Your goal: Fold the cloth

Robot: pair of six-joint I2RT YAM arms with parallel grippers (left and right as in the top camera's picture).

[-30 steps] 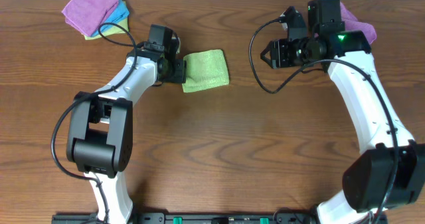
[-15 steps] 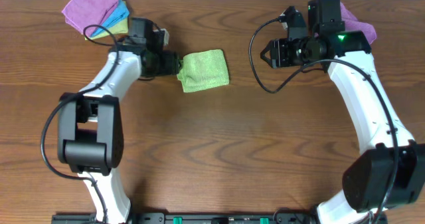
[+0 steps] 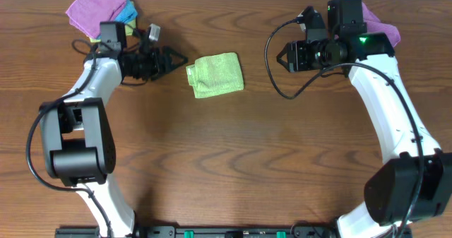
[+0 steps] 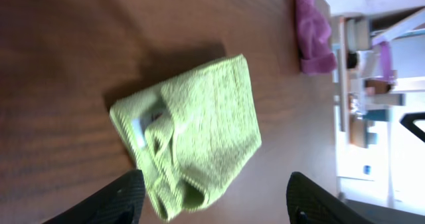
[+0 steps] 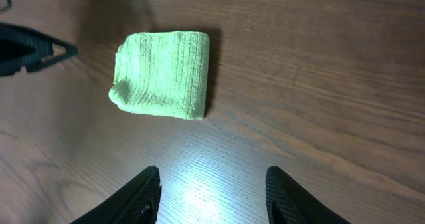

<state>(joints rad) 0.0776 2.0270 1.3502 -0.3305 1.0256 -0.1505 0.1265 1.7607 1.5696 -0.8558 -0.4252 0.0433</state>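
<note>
The cloth [image 3: 216,75] lies folded into a small lime-green square on the bare wooden table [image 3: 226,160], in the upper middle of the overhead frame, with a white tag [image 4: 139,127] showing at its bunched left edge. Just to its left, not touching it, the left gripper [image 3: 176,60] points at it with jaws apart and empty, while the right gripper [image 5: 212,172] hovers to its right, also spread and holding nothing. A purple cloth [image 3: 94,8] and a blue cloth [image 3: 128,13] sit stacked in the upper left corner, and another purple cloth [image 3: 382,24] lies at the upper right.
</note>
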